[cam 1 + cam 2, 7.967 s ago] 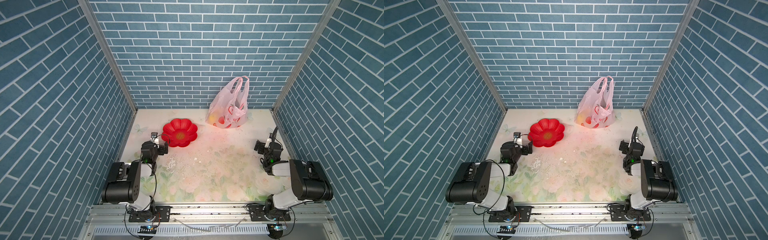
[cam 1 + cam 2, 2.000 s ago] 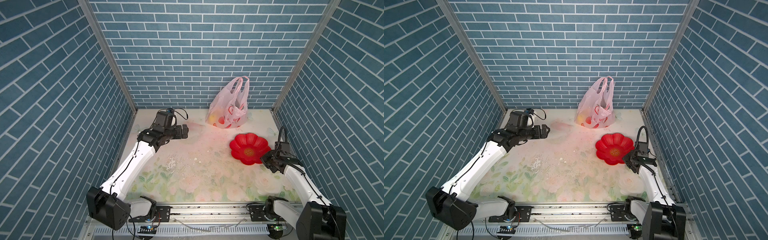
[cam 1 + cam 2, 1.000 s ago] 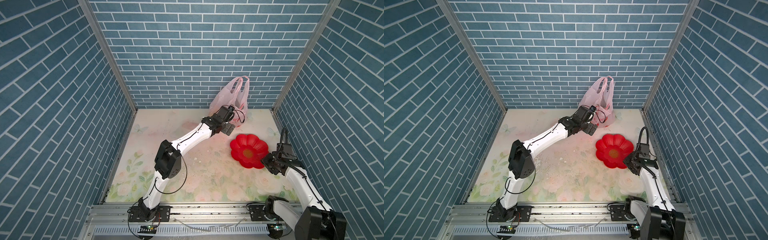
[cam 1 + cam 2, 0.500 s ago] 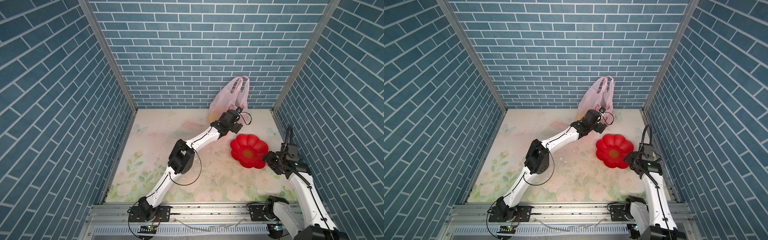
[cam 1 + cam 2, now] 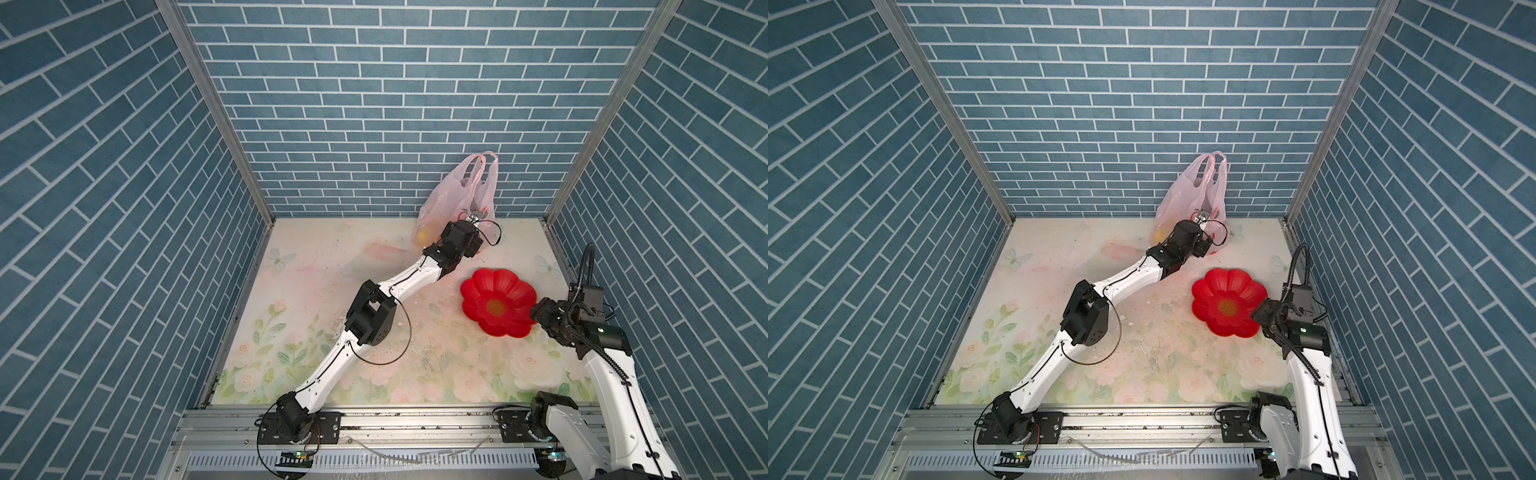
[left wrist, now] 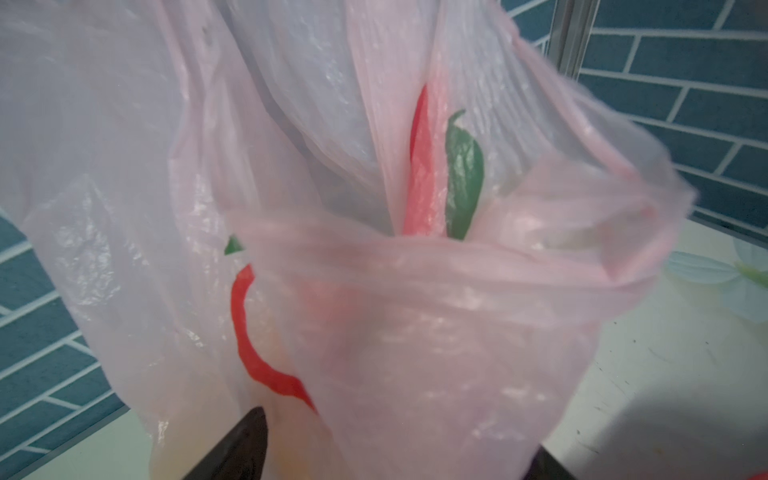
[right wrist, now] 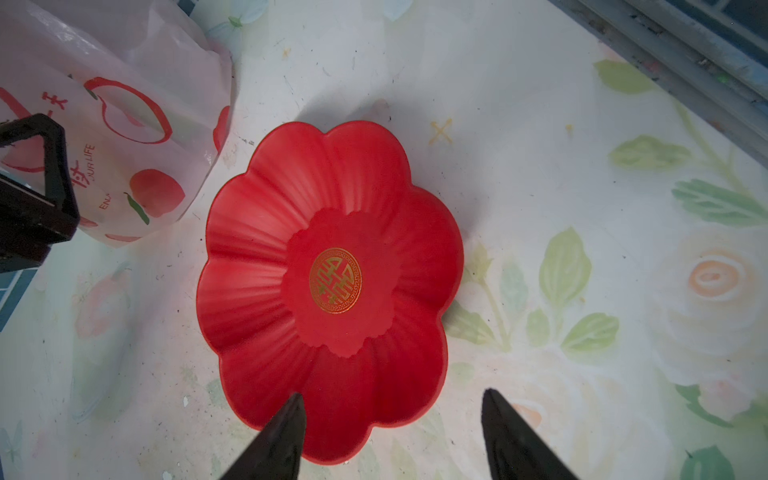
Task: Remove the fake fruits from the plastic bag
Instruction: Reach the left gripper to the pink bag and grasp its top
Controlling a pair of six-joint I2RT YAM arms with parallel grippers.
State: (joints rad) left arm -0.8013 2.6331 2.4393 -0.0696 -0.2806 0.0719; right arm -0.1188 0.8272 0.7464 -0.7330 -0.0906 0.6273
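counter [image 5: 311,270]: floral print, blue brick-pattern walls on three sides, and I'm stretched right across it.
left arm [image 5: 365,316]: running from the near-left rail diagonally to the far wall, with the wrist right up against the bag in both top views.
plastic bag [image 5: 453,195] [image 5: 1187,195]: pale pink and crinkly, standing upright against the back wall, right of centre. Its two loop handles stick up. My right wrist camera sees red apple prints with green leaves on its side [image 7: 124,124].
fake fruits [image 5: 424,235]: inside the bag. In a top view only a yellow glow comes through the film, low on its left side, and I can't tell the pieces apart.
left claw [image 6: 395,432]: raised off the counter at the bag, and my dark fingers [image 6: 245,444] stand wide with the bag's lower bulge between them. Pinching the film or only straddling it? I can't tell.
red plate [image 5: 469,291] [image 7: 332,187]: flower-shaped with a gold emblem in the middle. It lies flat on the counter just in front of the bag and a little to its right, close beside it.
right claw [image 7: 392,392] [image 5: 536,312]: hanging at the plate's near-right edge, jaws wide and gripping nothing. One finger is over the rim, the other over bare counter.
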